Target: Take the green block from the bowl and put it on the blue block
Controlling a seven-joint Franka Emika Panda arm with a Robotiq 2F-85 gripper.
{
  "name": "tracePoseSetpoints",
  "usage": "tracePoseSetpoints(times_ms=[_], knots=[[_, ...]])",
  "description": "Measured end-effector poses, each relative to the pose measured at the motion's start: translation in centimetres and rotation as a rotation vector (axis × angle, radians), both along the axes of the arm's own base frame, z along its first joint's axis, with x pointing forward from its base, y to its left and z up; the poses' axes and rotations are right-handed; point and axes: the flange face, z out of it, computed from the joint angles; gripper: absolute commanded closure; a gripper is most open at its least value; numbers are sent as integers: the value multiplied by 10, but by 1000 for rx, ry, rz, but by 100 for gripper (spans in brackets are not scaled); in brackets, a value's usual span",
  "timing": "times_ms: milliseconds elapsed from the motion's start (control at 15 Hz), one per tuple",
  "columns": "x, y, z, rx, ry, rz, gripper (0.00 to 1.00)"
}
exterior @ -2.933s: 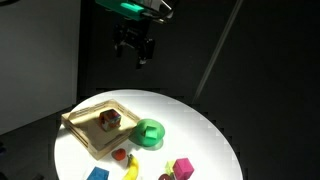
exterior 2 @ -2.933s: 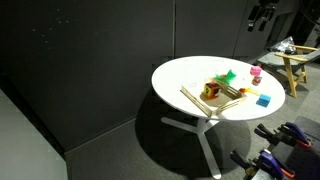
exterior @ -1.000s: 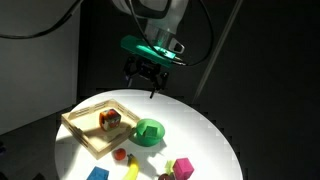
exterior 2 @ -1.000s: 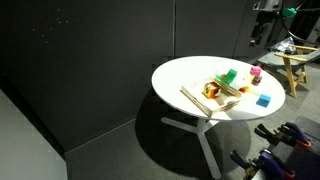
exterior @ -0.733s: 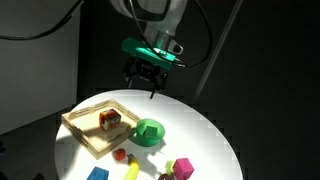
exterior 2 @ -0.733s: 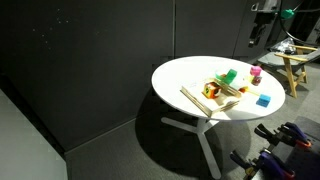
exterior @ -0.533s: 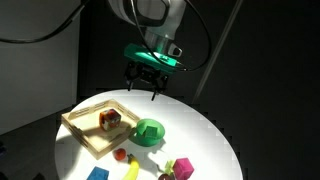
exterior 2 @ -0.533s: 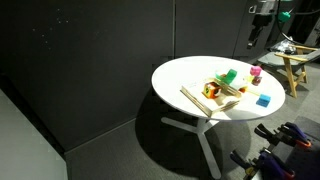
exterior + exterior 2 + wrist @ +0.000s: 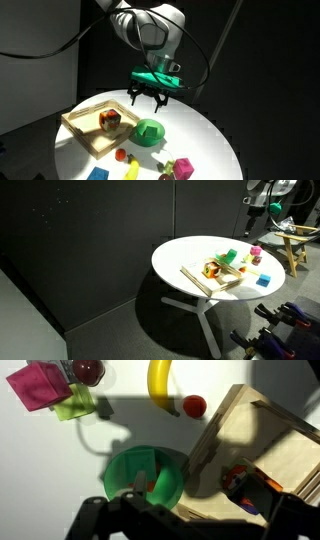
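The green bowl (image 9: 148,132) stands on the round white table (image 9: 205,125) beside the wooden tray; it also shows in the other exterior view (image 9: 229,256) and the wrist view (image 9: 146,479). The green block inside it stands out from the bowl, so I can make it out clearly. The blue block (image 9: 97,174) lies at the table's near edge and shows again in an exterior view (image 9: 263,280); it is out of the wrist view. My gripper (image 9: 148,99) hangs open and empty a short way above the bowl, and its dark fingers (image 9: 92,518) frame the bottom of the wrist view.
A square wooden tray (image 9: 84,133) holds an orange multicoloured cube (image 9: 108,119). A banana (image 9: 131,167), a small red ball (image 9: 118,155) and a pink cube (image 9: 183,167) lie near the front of the table. Dark walls surround the table.
The gripper has come down and moved closer over the green bowl, still open. The things on the table have not moved.
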Motion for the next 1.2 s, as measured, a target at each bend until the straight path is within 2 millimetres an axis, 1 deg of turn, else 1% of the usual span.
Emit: tracePoseSetpoints(times_ms=[333, 533, 867, 1200], knots=[[14, -12, -39, -4, 17, -1, 0], [25, -18, -55, -3, 22, 2, 0], [47, -23, -72, -4, 14, 14, 0], [68, -24, -81, -10, -2, 30, 0]])
